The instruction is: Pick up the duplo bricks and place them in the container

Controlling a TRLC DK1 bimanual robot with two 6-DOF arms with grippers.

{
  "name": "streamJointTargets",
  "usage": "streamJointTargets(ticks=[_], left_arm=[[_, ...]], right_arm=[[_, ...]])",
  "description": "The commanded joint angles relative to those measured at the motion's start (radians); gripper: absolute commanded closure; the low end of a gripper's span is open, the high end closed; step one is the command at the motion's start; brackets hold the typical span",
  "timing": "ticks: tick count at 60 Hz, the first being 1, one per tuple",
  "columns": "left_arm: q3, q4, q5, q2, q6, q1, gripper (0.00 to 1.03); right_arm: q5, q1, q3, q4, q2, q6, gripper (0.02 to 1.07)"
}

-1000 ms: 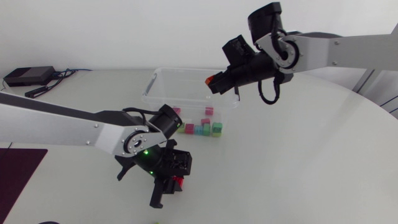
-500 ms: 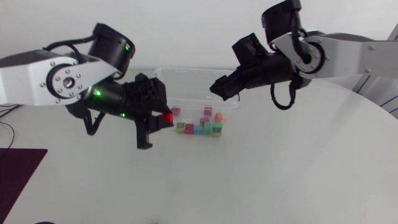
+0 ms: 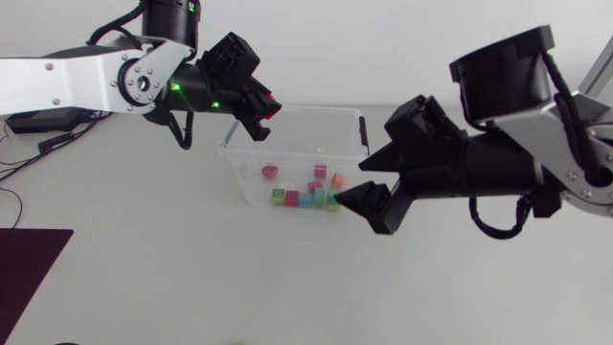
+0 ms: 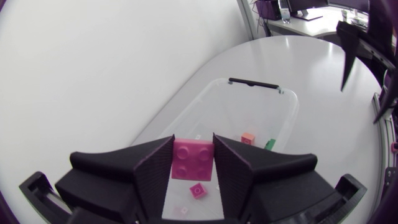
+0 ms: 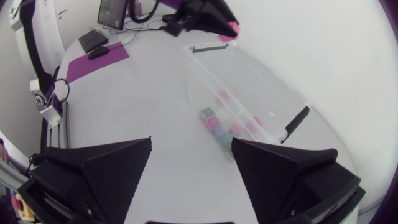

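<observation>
A clear plastic container (image 3: pixel 350 125) stands at the middle rear of the table, with several coloured duplo bricks (image 3: pixel 306 198) on its floor. My left gripper (image 3: pixel 268 107) hangs above the container's rear left corner, shut on a pink-red brick (image 3: pixel 272 105). The left wrist view shows that brick (image 4: pixel 193 159) clamped between the two fingers, with the container (image 4: pixel 283 102) below and ahead. My right gripper (image 3: pixel 352 182) hovers at the container's front right corner, open and holding nothing. Its fingers (image 5: pixel 118 168) spread wide over the table, the container (image 5: pixel 245 78) ahead of them.
A black device with cables (image 3: pixel 38 120) lies at the rear left. A dark purple mat (image 3: pixel 29 264) covers the front left edge. A small yellow-green bit (image 3: pixel 239 342) shows at the front edge.
My left arm lifted the pink-red brick from the table's front to above the container. My right gripper opened, an orange brick left it, and it moved across to the container's front right.
</observation>
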Motion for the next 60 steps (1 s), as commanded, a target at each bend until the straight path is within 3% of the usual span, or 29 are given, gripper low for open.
streamJointTargets(ticks=[1, 5, 7, 9, 10, 21, 38, 48, 60], left_arm=[[0.065, 0.020, -0.008, 0.087, -0.057, 0.015, 0.74], [0.100, 0.023, -0.041, 0.133, -0.082, 0.018, 0.65], [0.109, 0.035, -0.066, 0.151, -0.100, 0.016, 0.41], [0.111, 0.046, -0.100, 0.157, -0.122, 0.016, 0.06], [0.108, 0.048, -0.106, 0.156, -0.126, 0.016, 0.04], [0.034, 0.054, -0.169, 0.029, -0.154, 0.047, 0.04], [-0.245, 0.026, -0.241, -0.304, -0.155, 0.097, 0.04], [-0.353, -0.143, -0.238, -0.395, -0.125, 0.094, 0.04], [-0.524, -0.385, -0.222, -0.533, -0.145, -0.033, 0.04]], right_arm=[[0.002, 0.038, -0.052, -0.024, -0.016, -0.040, 0.14], [0.005, 0.092, -0.066, -0.052, -0.010, -0.052, 0.14], [0.005, 0.128, -0.072, -0.067, -0.009, -0.052, 0.14], [0.007, 0.190, -0.076, -0.092, 0.001, -0.063, 0.14], [0.007, 0.213, -0.078, -0.104, 0.007, -0.074, 0.14], [0.008, 0.349, -0.064, -0.138, 0.109, -0.226, 0.14], [0.010, 0.435, 0.072, -0.167, 0.335, -0.338, 0.14], [0.030, 0.455, 0.117, -0.169, 0.413, -0.370, 0.14], [0.031, 0.440, 0.072, -0.176, 0.389, -0.384, 0.14]])
